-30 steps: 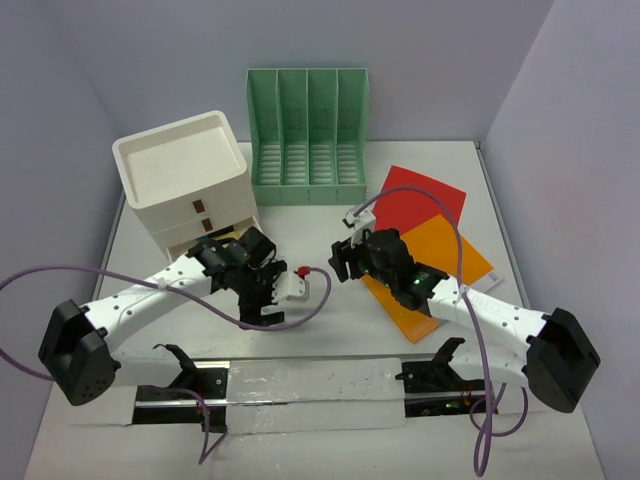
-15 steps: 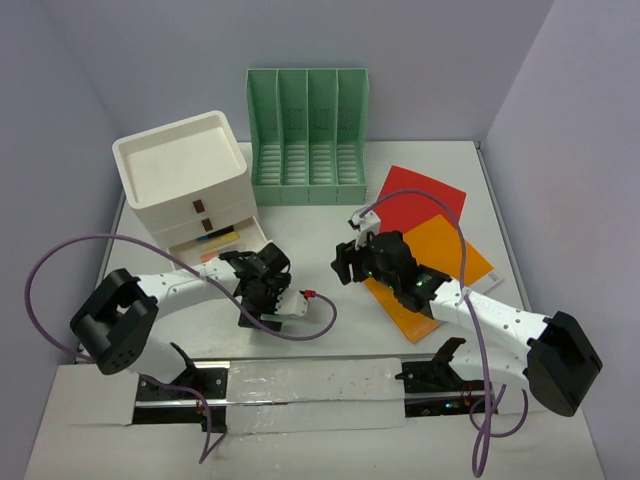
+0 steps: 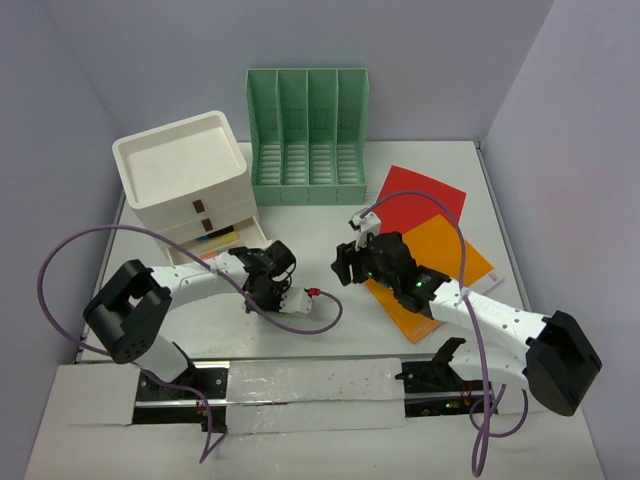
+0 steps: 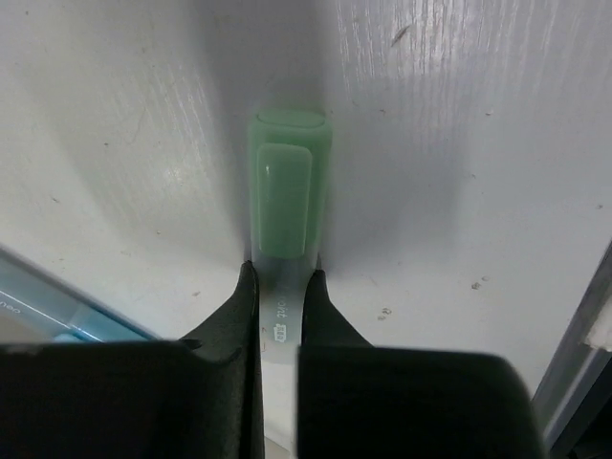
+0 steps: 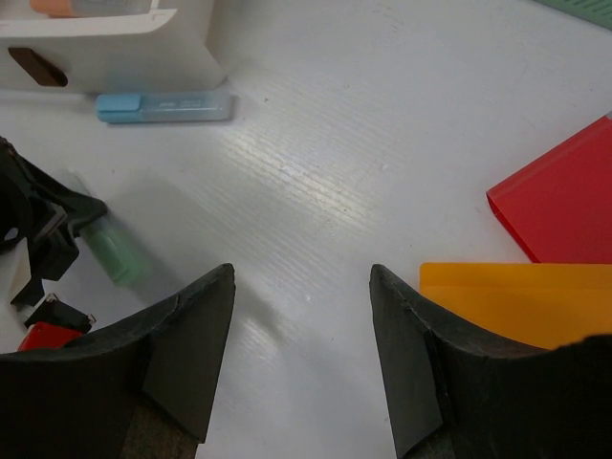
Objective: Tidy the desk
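Pinching a green highlighter (image 4: 290, 182) lying on the desk (image 4: 459, 115), left claw (image 4: 283, 277); right claw (image 5: 301, 287) gapes above it

Left gripper (image 4: 279, 279) is down low, fingers pinched on a green highlighter (image 4: 287, 182); right gripper (image 5: 301, 282) hangs wide open.

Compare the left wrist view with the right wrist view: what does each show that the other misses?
Left wrist only: close detail of the green highlighter, its cap clip and barrel print. Right wrist only: the white drawer box, red folder, orange folder and the open right claw. Both: the left claw shut on that highlighter, which lies on the desk.
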